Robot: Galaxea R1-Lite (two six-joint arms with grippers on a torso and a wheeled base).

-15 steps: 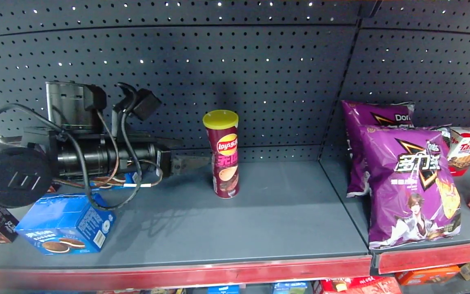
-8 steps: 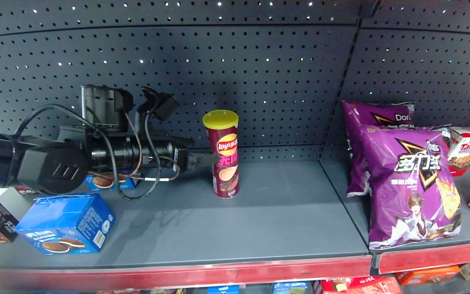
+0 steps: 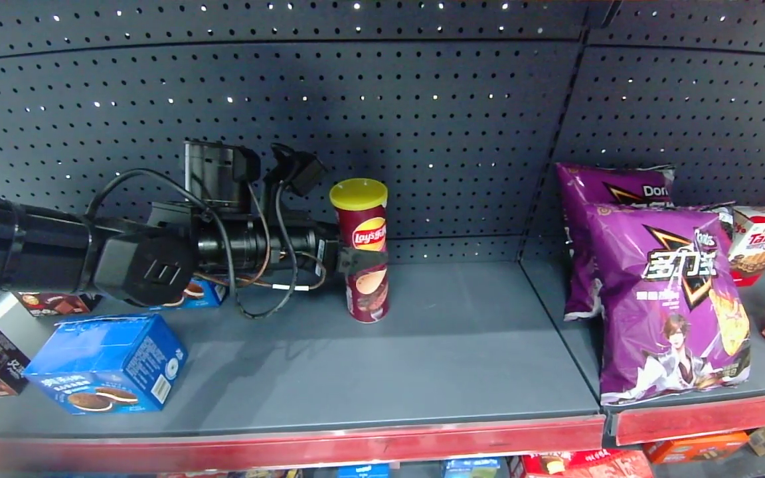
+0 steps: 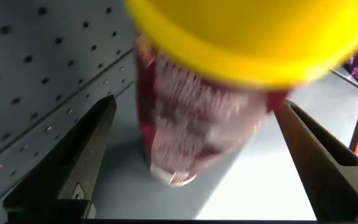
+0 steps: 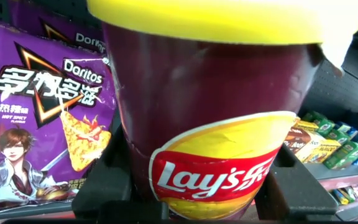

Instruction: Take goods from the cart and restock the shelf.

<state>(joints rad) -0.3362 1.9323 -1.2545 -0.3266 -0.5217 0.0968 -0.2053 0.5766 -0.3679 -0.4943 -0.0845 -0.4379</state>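
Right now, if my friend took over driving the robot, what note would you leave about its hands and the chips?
Left gripper: open, one finger on each side of the upright chip can on the shelf, not closed on it.
Right gripper: shut on a second chip can, with the purple chip bags behind it.
Done: one can stands on the shelf, between the blue cookie box and the purple bags.
Left: set the second can on the shelf, probably beside the first, and mind the left arm there.
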